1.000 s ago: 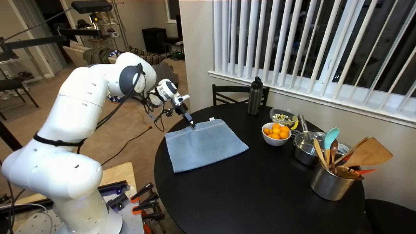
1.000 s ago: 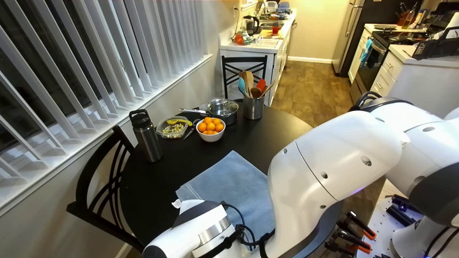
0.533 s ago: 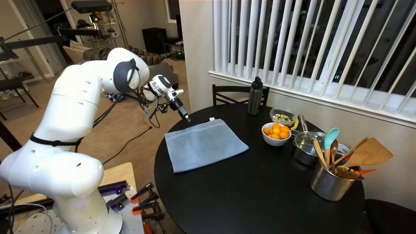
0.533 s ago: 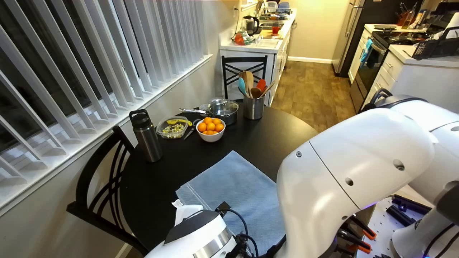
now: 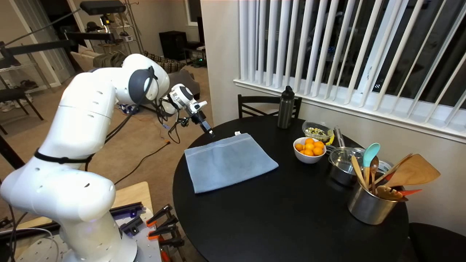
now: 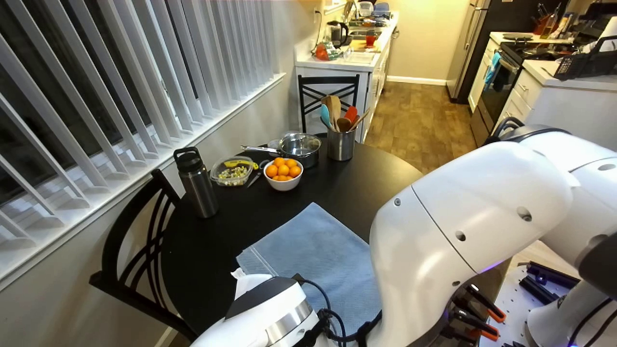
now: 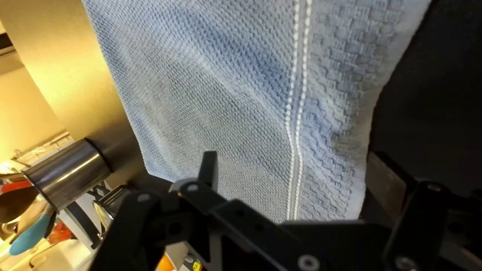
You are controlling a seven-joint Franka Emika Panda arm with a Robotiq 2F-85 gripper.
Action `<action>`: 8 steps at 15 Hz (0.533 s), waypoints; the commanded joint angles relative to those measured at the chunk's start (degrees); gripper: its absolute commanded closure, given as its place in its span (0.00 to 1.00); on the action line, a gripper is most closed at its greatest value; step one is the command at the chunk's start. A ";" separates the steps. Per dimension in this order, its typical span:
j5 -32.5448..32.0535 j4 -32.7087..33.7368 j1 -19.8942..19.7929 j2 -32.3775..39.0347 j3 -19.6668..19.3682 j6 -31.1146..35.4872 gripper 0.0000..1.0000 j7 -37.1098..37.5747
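Observation:
A light blue towel [image 5: 231,163] lies flat and looks folded on the round black table; a double white stitch line runs near one edge. A small white tag [image 5: 237,133] sticks out at that edge. In an exterior view my gripper [image 5: 212,134] hangs just beyond the stitched edge, apart from the cloth. The wrist view shows my gripper [image 7: 292,163] with its fingers wide apart and nothing held. One finger [image 7: 208,165] is over the towel [image 7: 226,94], the other past its edge over black tabletop. In an exterior view the arm covers part of the towel [image 6: 313,241].
On the table [image 5: 291,218] stand a steel bottle [image 5: 286,109], a white bowl [image 5: 307,159] of oranges, a clear food container [image 5: 317,131], a pot [image 5: 342,171] and a steel utensil holder [image 5: 369,207]. A chair [image 6: 144,241] is against the table; clamps [image 5: 164,225] are by the arm's base.
Over the last second my gripper has drawn up and back from above the towel's stitched edge to just outside it, then shifted slightly forward again. The towel has barely moved.

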 commanded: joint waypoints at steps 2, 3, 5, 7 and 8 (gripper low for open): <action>1.28 -3.60 -2.96 -1.10 1.21 4.98 0.00 0.85; 1.46 -3.88 -3.35 -1.03 1.32 5.64 0.00 0.71; 1.94 -4.29 -4.03 -0.87 1.68 6.70 0.00 0.30; 2.59 -4.65 -4.50 -0.77 1.85 7.38 0.00 0.11; 2.86 -4.77 -4.70 -0.69 1.93 7.78 0.00 -0.02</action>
